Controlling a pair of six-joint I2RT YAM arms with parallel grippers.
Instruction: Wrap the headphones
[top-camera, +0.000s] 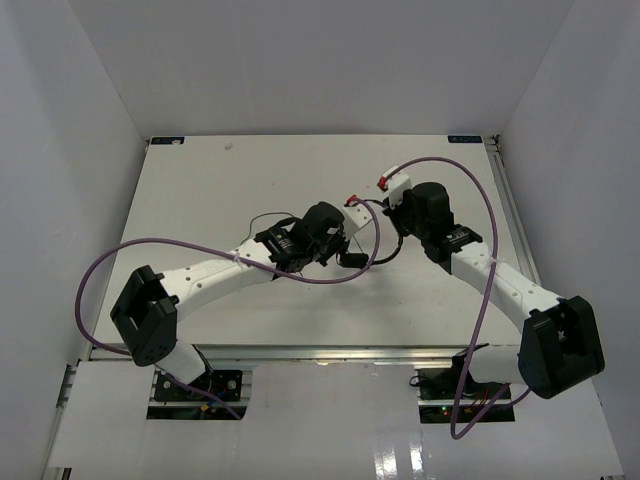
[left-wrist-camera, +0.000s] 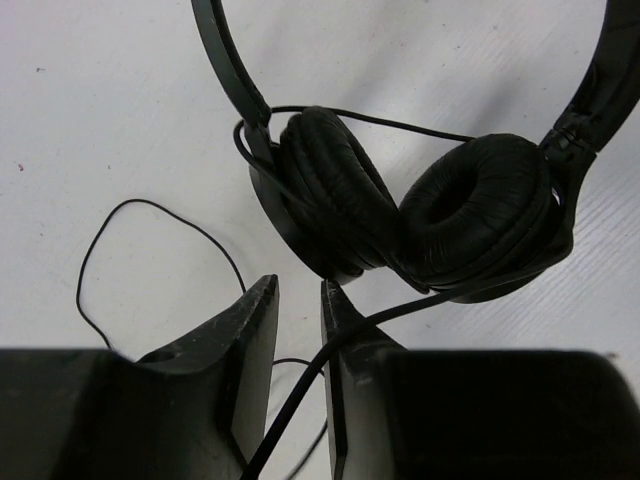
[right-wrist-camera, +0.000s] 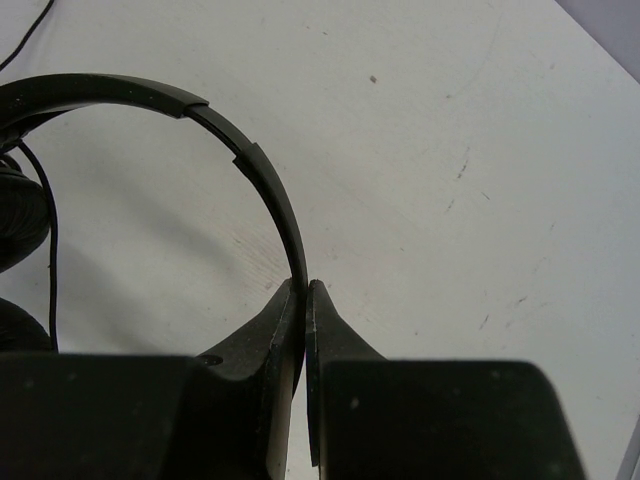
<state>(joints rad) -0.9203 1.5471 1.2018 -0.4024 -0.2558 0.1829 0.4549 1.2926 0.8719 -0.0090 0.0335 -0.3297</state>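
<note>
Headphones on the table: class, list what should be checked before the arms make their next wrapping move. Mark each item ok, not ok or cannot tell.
1. Right hand clamped on the headband: ok.
2. Cord runs between the fingers of the left hand: ok.
3. Left hand pinching that cord: not ok, its fingers stand apart, wider than the cord.
4. Earcups touching each other: ok.
5. Cord fully wound: not ok, a slack loop lies on the table.
6. Plug end found: cannot tell, not in view.
</note>
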